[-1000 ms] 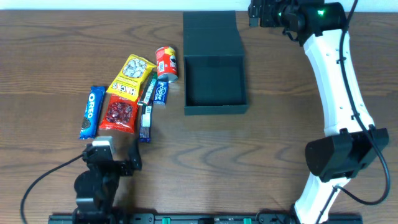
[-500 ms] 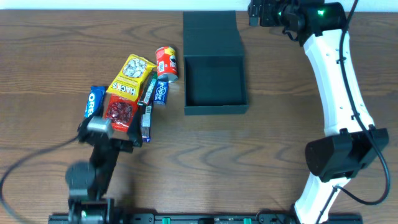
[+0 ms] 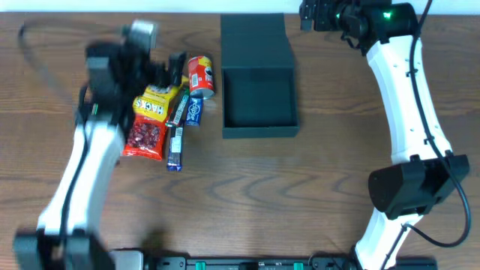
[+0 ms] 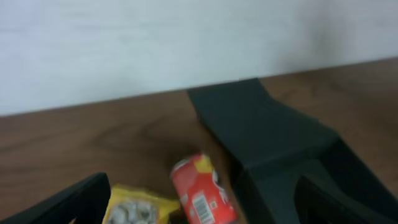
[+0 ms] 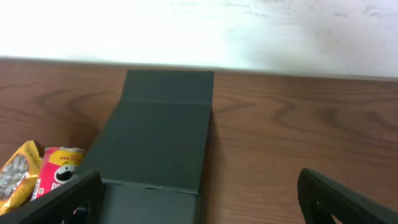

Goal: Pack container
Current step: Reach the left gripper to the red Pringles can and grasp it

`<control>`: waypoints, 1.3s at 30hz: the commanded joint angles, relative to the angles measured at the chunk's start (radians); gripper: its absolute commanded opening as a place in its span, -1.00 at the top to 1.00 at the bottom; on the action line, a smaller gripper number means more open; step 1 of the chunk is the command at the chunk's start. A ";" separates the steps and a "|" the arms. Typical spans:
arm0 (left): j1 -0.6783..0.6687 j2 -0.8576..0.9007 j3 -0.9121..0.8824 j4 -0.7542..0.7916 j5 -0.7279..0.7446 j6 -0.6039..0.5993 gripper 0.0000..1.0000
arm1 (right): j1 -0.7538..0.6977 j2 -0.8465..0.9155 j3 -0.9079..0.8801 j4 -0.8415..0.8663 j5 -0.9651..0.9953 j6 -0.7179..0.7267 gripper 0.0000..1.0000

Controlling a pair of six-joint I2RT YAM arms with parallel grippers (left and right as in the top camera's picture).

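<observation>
Over colourful snack packets (image 3: 154, 120) beside dark teal square cardboard container (image 3: 259, 129), flap open: left jaws spread; right jaws spread.

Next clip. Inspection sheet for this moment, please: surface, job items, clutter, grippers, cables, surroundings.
Surface: brown wooden table, no spills seen.
Job's things: dark container, open and empty inside, lid flap laid back toward the far edge; left of it a red can, yellow packet, red packet, blue bar, small blue packet.
Clutter: nothing seen.
Grippers: left gripper open, above the snacks; right gripper open, empty, near the far edge right of the lid flap.
Cables: black cable by the left arm; second cable at the right arm's base.
Surroundings: white wall behind the table.
</observation>
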 commanded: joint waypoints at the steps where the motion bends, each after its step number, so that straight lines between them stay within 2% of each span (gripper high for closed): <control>1: -0.065 0.201 0.237 -0.096 0.018 0.059 -0.91 | -0.023 0.010 -0.003 -0.002 -0.006 -0.015 -0.98; 5: -0.140 0.476 0.502 -0.247 -0.007 0.070 -0.91 | -0.031 0.010 -0.003 -0.014 -0.032 -0.015 -0.98; 9: -0.143 0.545 0.512 -0.219 0.017 0.055 -0.91 | -0.010 0.010 -0.003 -0.057 -0.038 -0.015 -0.98; 15: -0.100 0.546 0.512 -0.251 0.013 -0.243 -0.91 | 0.000 0.010 -0.003 -0.067 -0.038 -0.014 -0.99; 16: -0.089 0.546 0.512 -0.271 0.013 -0.256 -0.91 | 0.000 0.010 -0.003 -0.067 -0.038 -0.014 -0.98; 20: -0.051 0.546 0.511 -0.332 0.018 -0.241 -0.91 | 0.002 0.010 -0.003 -0.063 -0.037 -0.015 -0.98; 28: -0.044 0.546 0.511 -0.344 0.029 -0.242 -0.91 | 0.002 0.010 -0.003 -0.053 -0.037 -0.015 -0.98; 31: -0.057 0.546 0.510 -0.425 0.028 -0.200 -0.91 | 0.002 0.010 -0.003 -0.055 -0.038 -0.014 -0.99; 34: -0.082 0.546 0.509 -0.499 -0.045 -0.114 -0.91 | 0.002 0.010 -0.003 -0.056 -0.037 -0.014 -0.98; 39: -0.122 0.546 0.509 -0.523 -0.206 -0.109 -0.91 | 0.002 0.010 -0.003 -0.057 -0.037 -0.014 -0.99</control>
